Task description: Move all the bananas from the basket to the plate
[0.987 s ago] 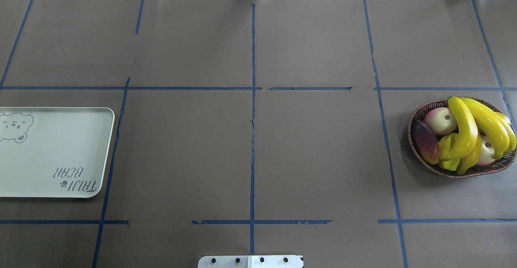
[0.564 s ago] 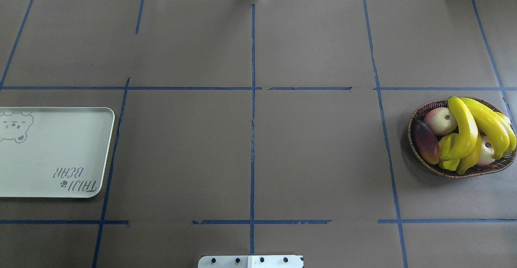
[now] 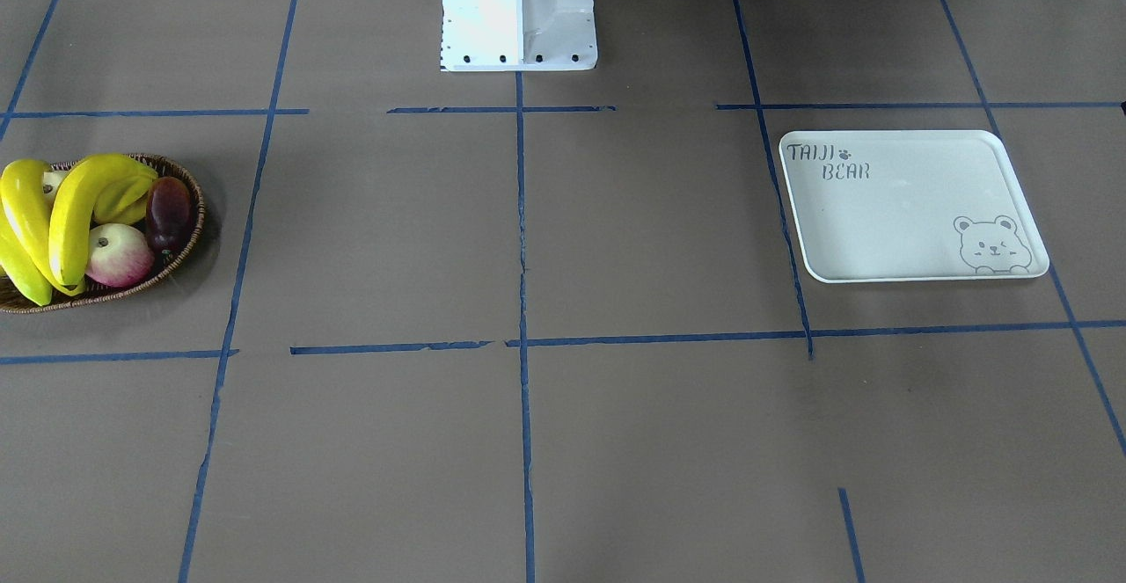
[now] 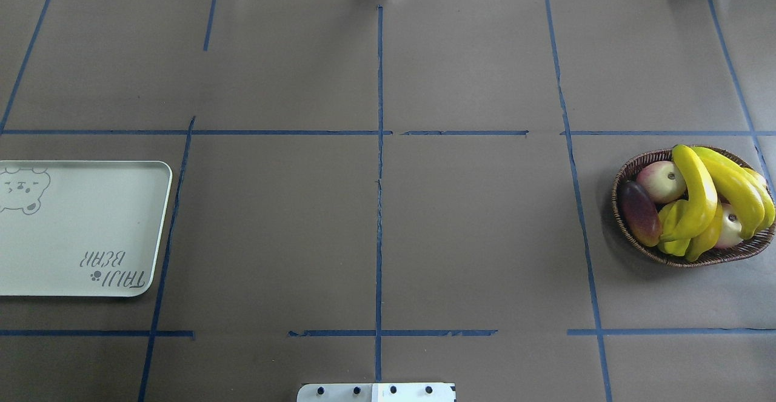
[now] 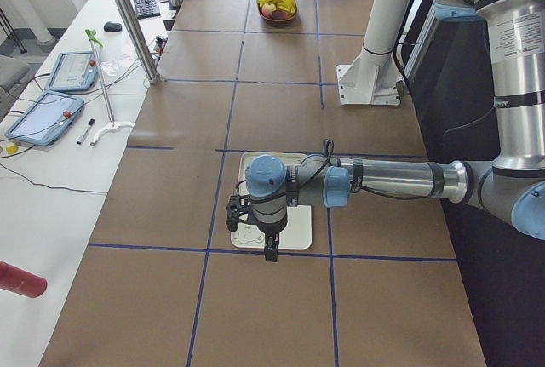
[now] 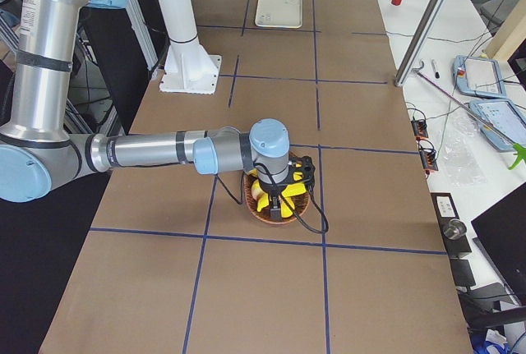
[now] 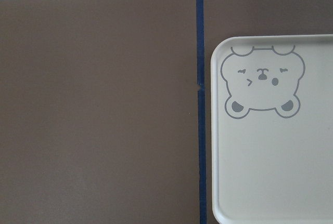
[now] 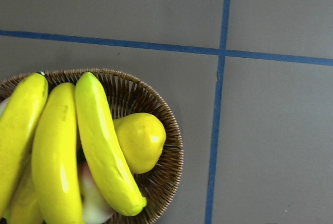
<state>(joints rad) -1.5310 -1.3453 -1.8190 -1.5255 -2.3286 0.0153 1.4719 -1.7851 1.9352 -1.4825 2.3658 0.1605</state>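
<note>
Several bright-yellow bananas (image 4: 697,193) lie piled in the brown wicker basket (image 4: 619,199) at the table's right; they also show in the front view (image 3: 66,214) and in the right wrist view (image 8: 104,146). The white "TAIJI BEAR" plate (image 4: 85,226) lies bare at the table's left and also shows in the left wrist view (image 7: 276,156). My right gripper (image 6: 275,199) hangs over the basket (image 6: 265,216). My left gripper (image 5: 271,253) hangs over the plate's end (image 5: 252,237). Both show only in side views, so I cannot tell whether they are open or shut.
The basket also holds two reddish peaches (image 4: 661,180), a dark red mango (image 4: 639,213), a yellow-green star fruit (image 4: 672,245) and a yellow pear (image 8: 139,141). The robot's white base (image 3: 519,11) stands at the table's near edge. Blue tape lines grid the brown table cover.
</note>
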